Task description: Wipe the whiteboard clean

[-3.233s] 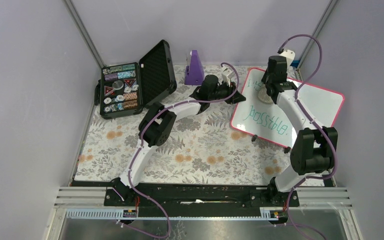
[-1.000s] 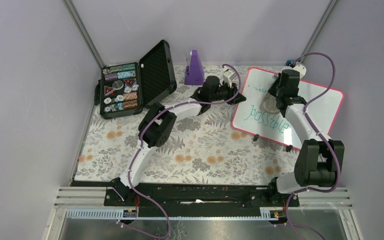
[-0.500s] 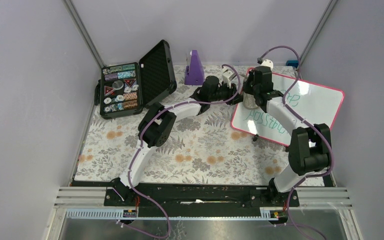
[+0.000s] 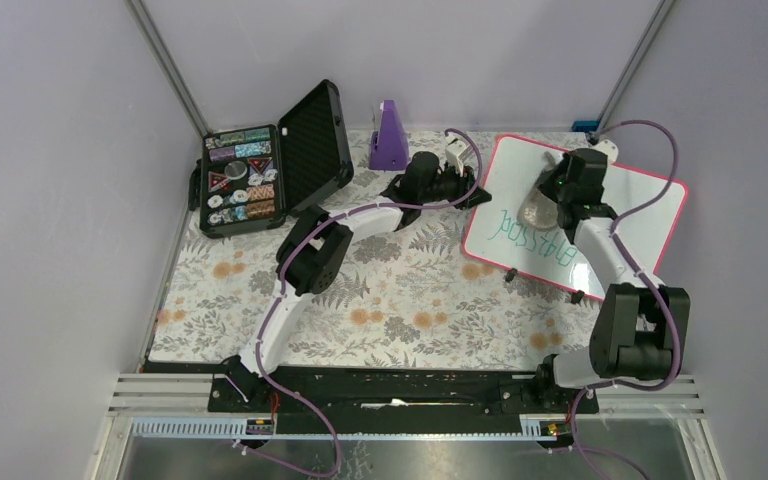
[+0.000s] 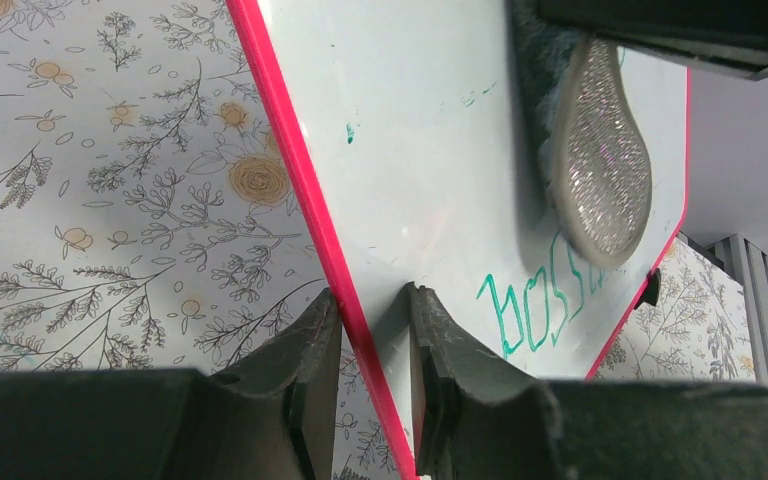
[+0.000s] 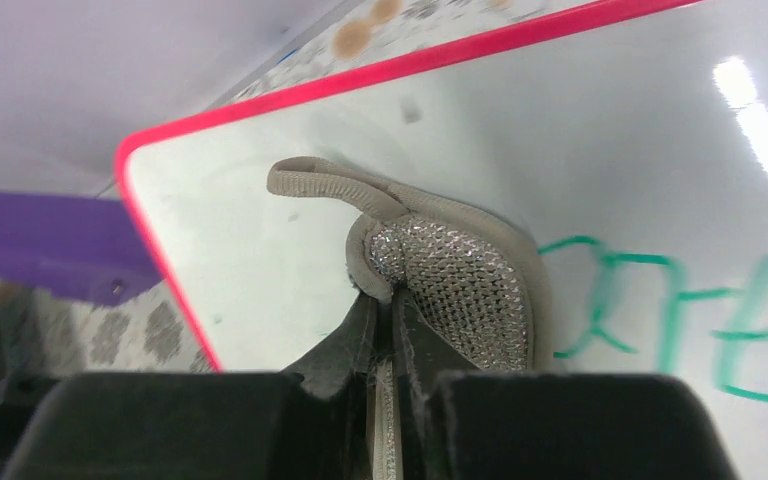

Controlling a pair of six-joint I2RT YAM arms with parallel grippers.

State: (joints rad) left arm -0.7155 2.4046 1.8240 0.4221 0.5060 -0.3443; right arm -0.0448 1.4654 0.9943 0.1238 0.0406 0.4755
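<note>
Roughly half erased: the whiteboard [image 4: 640, 205], lying right of the purple stand [image 4: 389, 137], is mostly clean on the side near the stand.
The left gripper [image 5: 372, 300] pinches its red edge; the right gripper [image 6: 385, 310] is closed tight on the grey sponge [image 6: 460, 280]; some green writing [image 4: 535, 240] is left to wipe.

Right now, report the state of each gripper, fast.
Left gripper: jaws shut on the whiteboard at its pink edge.
Right gripper: jaws shut on the grey sponge, pressed on the whiteboard.
</note>
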